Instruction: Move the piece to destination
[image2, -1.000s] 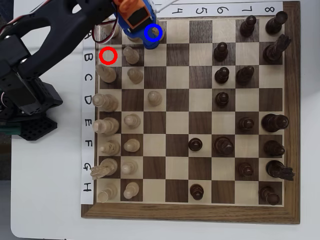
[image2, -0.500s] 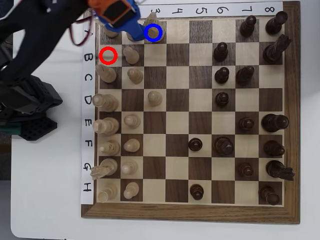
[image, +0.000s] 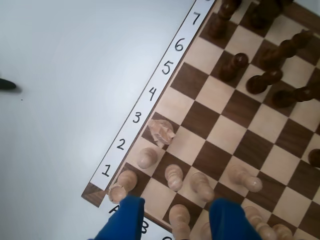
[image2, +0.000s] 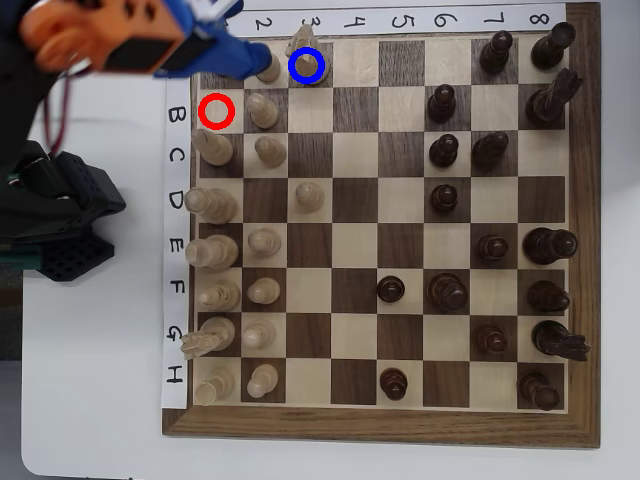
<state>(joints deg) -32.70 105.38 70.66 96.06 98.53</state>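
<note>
While the pincer (image: 172, 212) gapes, the knight (image: 162, 131) stands beyond it

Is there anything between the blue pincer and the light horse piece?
Yes. In the wrist view, one pale pawn stands between the pincer and the knight. The overhead view shows that pawn beside the blue ring too.

We note a wooden chessboard (image2: 585, 250) with pale pawns (image2: 263, 239) along columns 1–2, dark pieces (image2: 447, 292) scattered rightward, and a red ring (image2: 216, 111) at B1.
</note>
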